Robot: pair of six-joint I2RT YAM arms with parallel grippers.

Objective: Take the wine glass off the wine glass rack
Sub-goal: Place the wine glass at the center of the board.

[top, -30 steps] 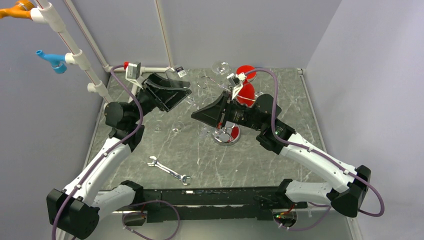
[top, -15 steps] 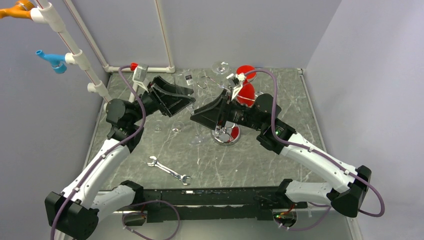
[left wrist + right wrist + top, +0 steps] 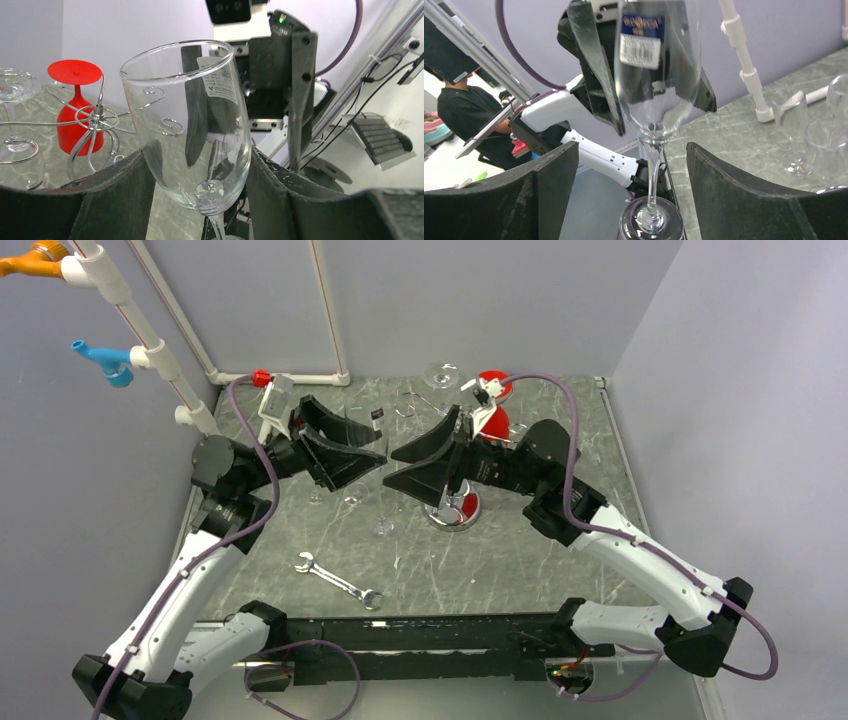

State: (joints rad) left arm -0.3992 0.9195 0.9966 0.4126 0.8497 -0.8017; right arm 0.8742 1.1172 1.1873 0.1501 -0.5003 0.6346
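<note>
Overhead, the wine glass (image 3: pixel 382 495) stands upright, clear of the wine glass rack (image 3: pixel 455 512), at nine o'clock from its base. I cannot tell whether the foot touches the desk (image 3: pixel 520 560). The left claw (image 3: pixel 380 445) grasps the bowl from nine o'clock, while the right claw (image 3: pixel 389 467), released, faces it from three.

Left wrist: the bowl sits wedged between both fingers (image 3: pixel 120 195).

Right wrist: the stem rises vertically between wide-apart fingers (image 3: pixel 549 190), untouched, so only the left arm holds it.

Place: robotics lab, test cell.
Enclosure: grey marble-pattern tabletop (image 3: pixel 520 550) boxed in by plain pale lilac panel walls (image 3: pixel 480 300); white plastic pipe frame (image 3: pixel 150 340) at the left corner.
Rig: white-and-black robot arms (image 3: pixel 190 580) bolted at the near edge, purple cables (image 3: pixel 358 15).
Beyond: person in black shirt (image 3: pixel 459 117); grey keyboard (image 3: pixel 382 142).
</note>
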